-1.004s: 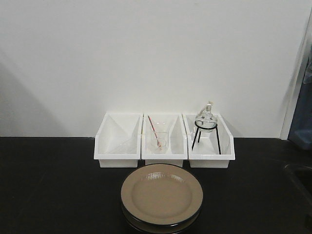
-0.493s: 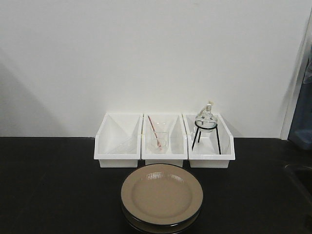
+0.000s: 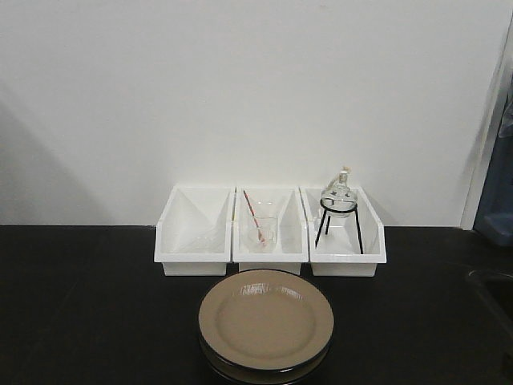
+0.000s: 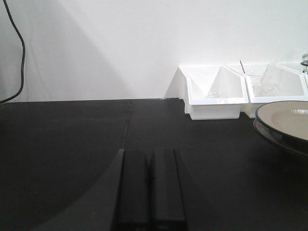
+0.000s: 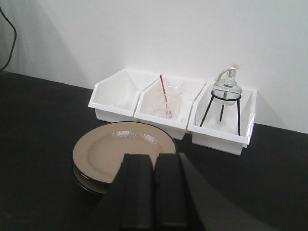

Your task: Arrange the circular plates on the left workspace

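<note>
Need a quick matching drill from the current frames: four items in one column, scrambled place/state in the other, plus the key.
Items
1. stacked plates
2. glass burner on black tripod
3. beaker with red rod
4. left pincer

Place/state
A. in the middle white bin
B. on the black countertop, in front of the bins
C. shut, holding nothing
D. in the right white bin

Pairs: 1-B, 2-D, 3-A, 4-C
</note>
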You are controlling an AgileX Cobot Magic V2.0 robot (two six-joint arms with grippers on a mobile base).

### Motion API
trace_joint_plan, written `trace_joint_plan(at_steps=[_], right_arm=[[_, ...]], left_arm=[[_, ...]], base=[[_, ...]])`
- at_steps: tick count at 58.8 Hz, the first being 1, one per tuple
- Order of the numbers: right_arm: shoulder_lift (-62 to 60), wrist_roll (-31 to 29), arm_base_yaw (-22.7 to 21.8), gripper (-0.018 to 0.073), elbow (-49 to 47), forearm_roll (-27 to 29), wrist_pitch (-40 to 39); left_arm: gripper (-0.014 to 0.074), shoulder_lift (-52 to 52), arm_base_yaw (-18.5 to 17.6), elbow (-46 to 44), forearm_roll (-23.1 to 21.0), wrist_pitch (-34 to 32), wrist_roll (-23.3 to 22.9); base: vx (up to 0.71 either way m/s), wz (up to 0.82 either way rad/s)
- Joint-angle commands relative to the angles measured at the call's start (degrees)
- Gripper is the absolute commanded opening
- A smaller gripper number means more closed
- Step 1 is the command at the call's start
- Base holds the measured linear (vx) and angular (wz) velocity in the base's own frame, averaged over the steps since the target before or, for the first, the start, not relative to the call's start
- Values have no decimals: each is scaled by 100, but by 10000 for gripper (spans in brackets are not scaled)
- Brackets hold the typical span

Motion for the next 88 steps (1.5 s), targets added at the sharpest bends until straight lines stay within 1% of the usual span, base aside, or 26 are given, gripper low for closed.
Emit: trace_joint_plan(at_steps=[1, 41, 46, 49, 52, 54, 55, 56, 57, 60, 61, 64, 65, 68, 69, 71, 72, 75, 82, 88], right_arm=[[33, -5, -15, -5, -170, 166, -253], [33, -5, -15, -5, -170, 163, -259], [33, 67, -15, -5, -170, -16, -299], [33, 352, -15, -5, -164, -303, -282], [33, 901, -15, -5, -163, -858, -282], [33, 1458, -15, -5, -163, -1488, -314], [33, 1718, -15, -5, -163, -1937, -323], [33, 2000, -15, -5, -163, -2257, -329], [33, 2460, -15, -5, -163, -2756, -344], [33, 3583, -15, -5, -152, -3739, -374], [26, 4060, -15, -5, -122, -4205, -427], [-62, 4976, -15, -5, 21, -5018, -677], [-118, 5400, -15, -5, 113, -5356, -763], [-273, 6128, -15, -5, 350, -5962, -1079], [-370, 6418, -15, -5, 493, -6091, -1238], [-520, 6784, -15, -5, 707, -6329, -1455], [-648, 6884, -15, -5, 877, -6419, -1618], [-990, 7106, -15, -5, 1299, -6451, -1969], [-1912, 7119, -15, -5, 2309, -6282, -2481], [-2529, 7127, -15, -5, 2896, -6151, -2541]], left_arm=[[0, -90, -14, 67, -1, -452, -55], [3, -90, -14, 67, -1, -417, -55], [3, -90, -14, 67, -1, -417, -55], [3, -90, -14, 67, -1, -417, -55], [3, -90, -14, 67, -1, -417, -55], [3, -90, -14, 67, -1, -417, -55], [3, -90, -14, 67, -1, -417, -55], [3, -90, -14, 67, -1, -417, -55], [3, -90, -14, 67, -1, -417, -55], [3, -90, -14, 67, -1, -417, -55], [3, -90, -14, 67, -1, -417, -55], [3, -90, -14, 67, -1, -417, -55], [3, -90, -14, 67, -1, -417, -55], [3, -90, -14, 67, -1, -417, -55], [3, -90, -14, 67, -1, -417, -55], [3, -90, -14, 67, -1, -417, -55], [3, -90, -14, 67, -1, -417, -55], [3, -90, -14, 67, -1, -417, -55], [3, -90, -14, 67, -1, -417, -55], [3, -90, -14, 67, -1, -417, -55]], base=[[0, 0], [0, 0], [0, 0], [0, 0], [0, 0], [0, 0], [0, 0], [0, 0], [0, 0], [0, 0], [0, 0], [0, 0], [0, 0], [0, 0], [0, 0], [0, 0], [0, 0], [0, 0], [0, 0], [0, 0]])
